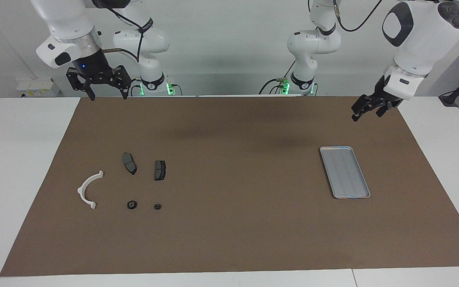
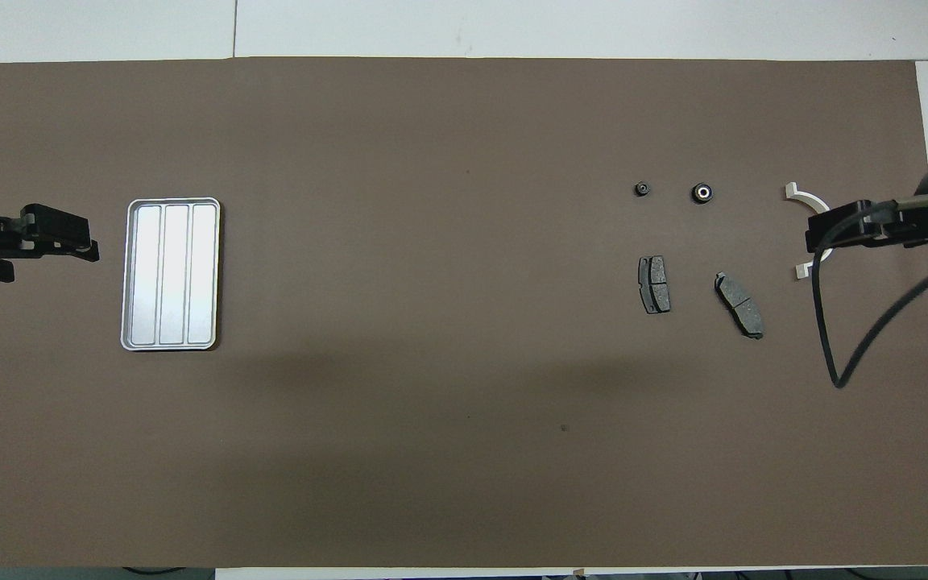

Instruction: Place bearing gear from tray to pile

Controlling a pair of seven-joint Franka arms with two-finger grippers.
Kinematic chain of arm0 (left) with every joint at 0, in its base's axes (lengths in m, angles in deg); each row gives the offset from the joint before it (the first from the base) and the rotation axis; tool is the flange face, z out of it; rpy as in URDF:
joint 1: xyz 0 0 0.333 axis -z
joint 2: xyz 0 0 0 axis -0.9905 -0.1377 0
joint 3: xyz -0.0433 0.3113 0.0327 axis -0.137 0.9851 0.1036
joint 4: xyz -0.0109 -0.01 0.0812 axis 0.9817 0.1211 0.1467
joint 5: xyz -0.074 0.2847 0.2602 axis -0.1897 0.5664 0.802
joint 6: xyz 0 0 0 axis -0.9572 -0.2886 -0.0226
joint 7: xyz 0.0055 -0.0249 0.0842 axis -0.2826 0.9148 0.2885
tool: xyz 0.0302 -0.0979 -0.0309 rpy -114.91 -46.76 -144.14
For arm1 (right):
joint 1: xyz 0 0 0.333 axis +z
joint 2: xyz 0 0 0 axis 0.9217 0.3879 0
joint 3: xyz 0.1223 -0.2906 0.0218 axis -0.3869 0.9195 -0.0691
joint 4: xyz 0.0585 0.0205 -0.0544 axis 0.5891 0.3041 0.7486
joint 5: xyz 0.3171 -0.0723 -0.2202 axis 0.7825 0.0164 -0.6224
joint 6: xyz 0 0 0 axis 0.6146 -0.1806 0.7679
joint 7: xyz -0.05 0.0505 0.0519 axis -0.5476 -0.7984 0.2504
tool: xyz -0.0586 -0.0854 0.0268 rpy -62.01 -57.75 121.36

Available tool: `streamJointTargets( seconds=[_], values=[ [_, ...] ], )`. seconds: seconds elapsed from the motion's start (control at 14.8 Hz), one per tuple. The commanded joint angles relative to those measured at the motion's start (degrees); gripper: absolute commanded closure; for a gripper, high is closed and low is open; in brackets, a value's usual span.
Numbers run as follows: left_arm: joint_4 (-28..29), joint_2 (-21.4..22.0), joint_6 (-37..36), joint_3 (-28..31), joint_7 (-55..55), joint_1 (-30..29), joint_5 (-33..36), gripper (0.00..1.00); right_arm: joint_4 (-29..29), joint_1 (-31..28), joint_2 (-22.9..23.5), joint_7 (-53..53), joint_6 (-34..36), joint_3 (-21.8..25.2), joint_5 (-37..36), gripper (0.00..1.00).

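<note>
The silver tray (image 1: 345, 172) lies on the brown mat toward the left arm's end, with nothing in it; it also shows in the overhead view (image 2: 171, 274). Toward the right arm's end lie two dark brake pads (image 1: 129, 163) (image 1: 159, 170) and a white half-ring bracket (image 1: 88, 189). Two small black round bearing parts (image 1: 132, 205) (image 1: 157, 206) lie on the mat just farther from the robots than the pads. My right gripper (image 1: 108, 97) is open, empty and raised; in the overhead view it (image 2: 812, 238) covers part of the bracket (image 2: 802, 193). My left gripper (image 1: 363, 113) hangs raised and empty beside the tray.
The brown mat (image 1: 229, 231) covers most of the white table. A black cable (image 2: 834, 338) loops down from the right arm over the mat's end. The larger bearing part (image 2: 702, 192) has a pale centre; the smaller one (image 2: 642, 188) lies beside it.
</note>
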Motion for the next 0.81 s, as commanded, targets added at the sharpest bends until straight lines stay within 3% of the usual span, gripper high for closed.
streamJointTargets(
  seconds=[0.0, 0.4, 0.74],
  values=[
    [0.27, 0.46, -0.77, -0.16, -0.28, -0.14, 0.14, 0.0, 2.9, -0.2, -0.78, -1.61, -0.86, 0.22, 1.28, 0.0],
    [0.27, 0.37, -0.77, -0.16, -0.28, -0.14, 0.14, 0.0, 3.52, -0.29, -0.78, -2.4, -1.13, 0.57, 0.31, 0.0],
    [0.27, 0.46, -0.77, -0.16, -0.28, -0.23, 0.14, 0.0, 3.43, 0.5, -0.43, -2.31, -6.49, 0.57, -1.62, 0.0]
  ],
)
